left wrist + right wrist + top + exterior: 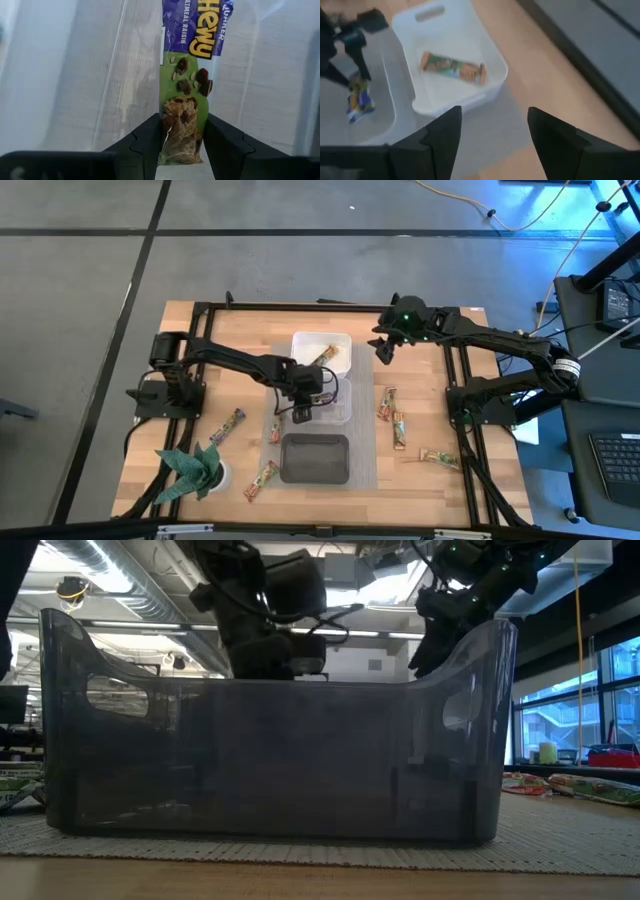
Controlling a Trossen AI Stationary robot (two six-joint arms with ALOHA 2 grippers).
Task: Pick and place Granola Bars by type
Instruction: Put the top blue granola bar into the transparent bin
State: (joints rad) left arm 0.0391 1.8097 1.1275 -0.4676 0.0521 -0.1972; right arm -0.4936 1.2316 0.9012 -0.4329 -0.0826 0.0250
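My left gripper (302,412) hangs over the clear tub (345,412), shut on a purple-and-green granola bar (192,30). The right wrist view shows that bar (359,100) hanging inside the clear tub (395,110). My right gripper (383,350) is open and empty (495,117), in the air to the right of the white tub (300,340). An orange-and-green bar (452,67) lies flat in the white tub. Three bars (228,425) (273,430) (262,480) lie left of the tubs and three (386,402) (399,430) (438,458) lie to the right. My left gripper pinches the bar's green end (182,135) between its two fingers (145,140), which point down from above and close on the wrapper's two long edges. The bar hangs below the fingers, purple end lowest, inside the clear tub. Whether that end touches the floor I cannot tell.
A black tub (315,475) stands on the grey mat nearest the table's near edge and fills the low view (270,760). A green plant (195,470) sits at the near left corner. Bare wood lies on both sides of the mat.
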